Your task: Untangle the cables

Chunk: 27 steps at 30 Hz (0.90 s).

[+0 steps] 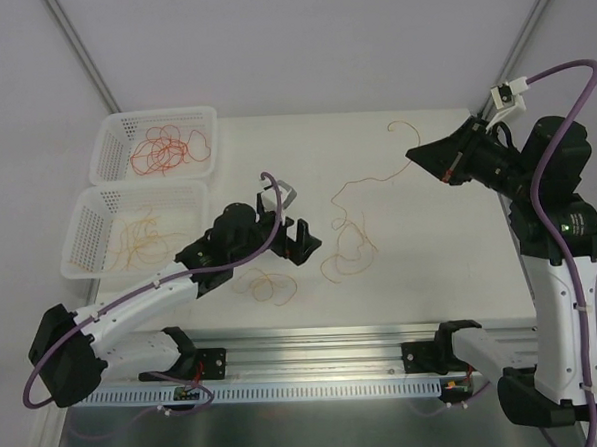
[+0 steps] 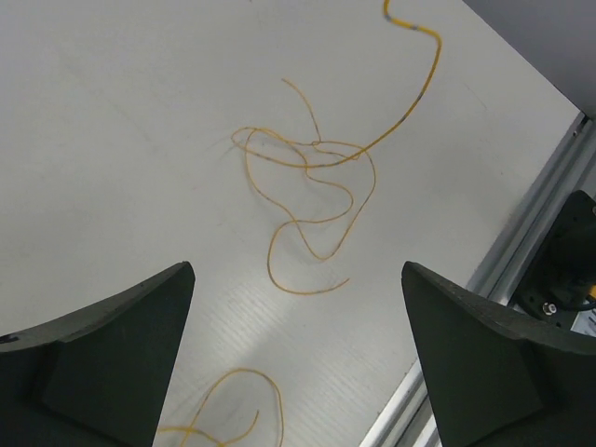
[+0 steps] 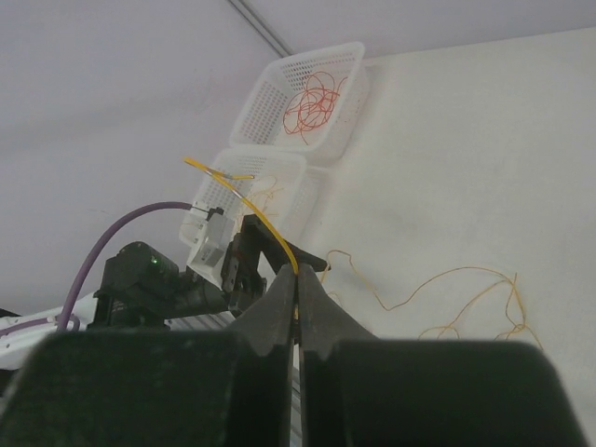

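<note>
A thin yellow cable (image 1: 352, 249) lies in loose loops at the table's middle, and one strand (image 1: 372, 179) rises to the right. My right gripper (image 1: 421, 158) is shut on that strand above the table; the wrist view shows the cable (image 3: 256, 213) pinched between the shut jaws of the right gripper (image 3: 298, 277), its free end sticking out past them. A second yellow tangle (image 1: 267, 284) lies near the front. My left gripper (image 1: 302, 242) is open and empty, hovering between the two tangles. Its view (image 2: 298, 372) shows the looped cable (image 2: 317, 182) ahead and a second loop (image 2: 233, 410) below.
Two white baskets stand at the back left: the far basket (image 1: 202, 118) holds red cables, the near basket (image 1: 89, 209) holds yellow ones. An aluminium rail (image 1: 315, 338) runs along the table's front edge and shows in the left wrist view (image 2: 535, 209).
</note>
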Tool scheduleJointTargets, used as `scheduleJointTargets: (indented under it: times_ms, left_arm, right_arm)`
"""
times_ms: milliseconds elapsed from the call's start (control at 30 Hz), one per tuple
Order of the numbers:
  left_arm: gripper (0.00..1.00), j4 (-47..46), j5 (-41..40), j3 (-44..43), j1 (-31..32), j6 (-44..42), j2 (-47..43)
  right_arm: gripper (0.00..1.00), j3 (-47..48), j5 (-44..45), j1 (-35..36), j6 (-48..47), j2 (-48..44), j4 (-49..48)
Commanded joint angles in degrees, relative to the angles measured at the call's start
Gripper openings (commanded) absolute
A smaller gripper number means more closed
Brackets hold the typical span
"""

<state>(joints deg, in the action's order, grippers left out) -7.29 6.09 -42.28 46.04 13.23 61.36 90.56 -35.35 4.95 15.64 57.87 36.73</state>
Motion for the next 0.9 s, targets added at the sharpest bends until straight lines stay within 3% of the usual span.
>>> scheduleJointTargets:
  times_ms: [0, 167, 333, 400, 433, 500, 533, 633, 667, 700, 867]
  left_arm:
    - [0.95, -11.9, 1.6, -3.8, 2.6, -7.3, 4.8]
    - [0.92, -16.4, -1.1, -6.9, 5.3, -10.4, 11.8]
    - [0.77, -18.5, -0.7, -10.3, 7.0, -10.9, 18.2]
    - [0.64, -18.5, -0.4, -10.8, 7.5, -10.4, 19.1]
    - [0.35, -18.5, -0.7, -10.9, 7.7, -10.0, 19.1]
    - [0.06, -16.9, -1.7, -11.4, 7.7, -8.2, 18.1]
    - [0.00, -15.5, -2.5, -12.0, 7.7, -7.6, 17.6]
    - [0.00, -5.9, -5.8, -16.5, 7.7, -5.5, 16.0]
    - [0.00, -3.9, -7.2, -17.7, 7.7, -5.0, 15.5]
    - [0.00, -0.3, -7.8, -19.7, 7.7, -3.6, 14.8]
    - [0.00, 8.9, -10.7, -26.2, 7.6, 2.2, 13.2]
  right_arm:
    - [0.01, -1.8, -1.7, 0.8, 2.3, -1.6, -4.6]
    - [0.01, -3.7, -1.9, 1.6, 4.2, -2.7, -6.3]
    - [0.00, -6.0, -0.9, 1.9, 4.7, -4.5, -6.5]
    - [0.01, -6.8, 0.4, 1.9, 4.1, -5.0, -5.7]
    - [0.01, -7.8, 0.8, 1.9, 3.6, -5.1, -5.4]
    - [0.01, -9.0, 3.0, 1.9, 1.3, -5.2, -2.9]
    - [0.01, -9.7, 4.3, 1.9, 0.5, -5.2, -1.6]
    - [0.10, -15.3, 8.5, 1.9, -2.0, -5.2, 2.0]
    - [0.17, -17.0, 9.1, 1.9, -2.5, -5.2, 2.9]
    - [0.31, -20.7, 9.4, 1.9, -2.8, -5.1, 3.1]
    - [0.54, -31.7, 13.2, 3.9, -4.1, -5.9, 1.5]
